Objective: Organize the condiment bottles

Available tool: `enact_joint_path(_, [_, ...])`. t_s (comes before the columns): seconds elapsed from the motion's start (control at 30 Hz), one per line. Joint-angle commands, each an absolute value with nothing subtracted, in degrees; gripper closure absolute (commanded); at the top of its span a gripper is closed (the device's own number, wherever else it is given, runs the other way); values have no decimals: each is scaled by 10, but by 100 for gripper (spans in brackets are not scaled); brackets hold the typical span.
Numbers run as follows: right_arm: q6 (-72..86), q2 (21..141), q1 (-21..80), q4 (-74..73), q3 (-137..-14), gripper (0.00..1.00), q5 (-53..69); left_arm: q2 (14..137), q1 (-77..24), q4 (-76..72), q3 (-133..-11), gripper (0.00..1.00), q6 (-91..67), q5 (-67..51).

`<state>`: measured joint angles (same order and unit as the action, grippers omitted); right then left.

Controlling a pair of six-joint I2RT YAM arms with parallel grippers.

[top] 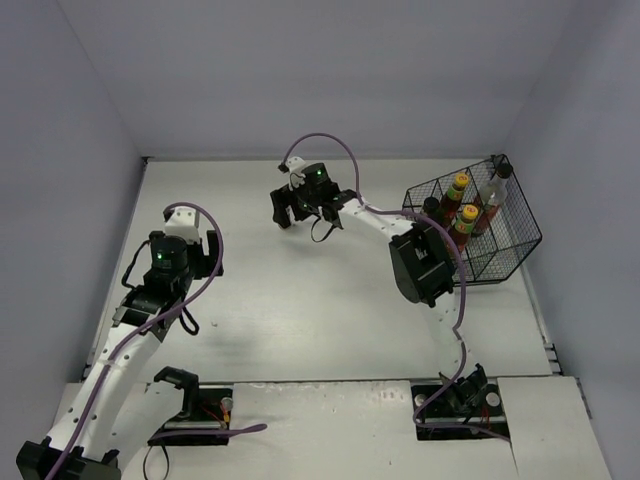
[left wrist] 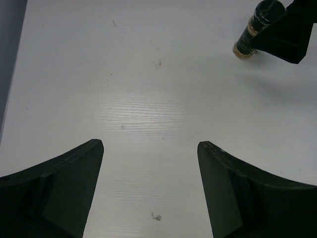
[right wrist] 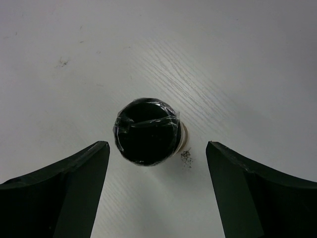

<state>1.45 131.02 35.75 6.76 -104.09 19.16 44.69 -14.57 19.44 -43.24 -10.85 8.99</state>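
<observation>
Right gripper [right wrist: 157,145] wide open, straddling jar [right wrist: 147,131], gaps both sides, toward far edge of counter [top: 300,300]; top view hides jar. Left gripper [left wrist: 151,146] open, empty, near left edge. Bottles [top: 467,217] in basket [top: 520,245], far-right corner.

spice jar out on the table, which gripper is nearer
Right. The right gripper hangs directly over the spice jar, open fingers either side of its lid, not touching. The left gripper is well off to one side, open.

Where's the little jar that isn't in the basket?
Right wrist view: the spice jar stands mid-table under the open right gripper, left of the wire basket.
</observation>
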Motion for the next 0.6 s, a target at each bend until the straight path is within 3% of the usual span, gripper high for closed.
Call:
enact_joint_path(0.0, [6,1303,364,127,-1092,21,208,453,-149,161,-439,23,-107,88])
enact_joint_path(0.07, [6,1308,365,136,-1097,25,207,452,-149,161,-439,23,-107,88])
enact_joint_path(0.17, [6,1315,365,140,-1101,39,200,453,-149,160,-439,23,-106,89])
enact_joint_path(0.27, [6,1312,365,141,-1097,60,185,452,-149,161,-439,23,-106,89])
enact_joint_path(0.3, [1,1303,365,145,-1082,72,179,453,-149,161,-439,23,-106,89])
enact_joint_path(0.37, [-10,1278,365,166,-1059,89,163,453,-149,160,-439,23,-107,88])
enact_joint_path(0.47, [-11,1237,363,179,-1016,99,137,451,-149,161,-439,23,-107,88])
enact_joint_path(0.57, [-10,1179,360,186,-963,100,100,450,-149,160,-439,23,-107,88])
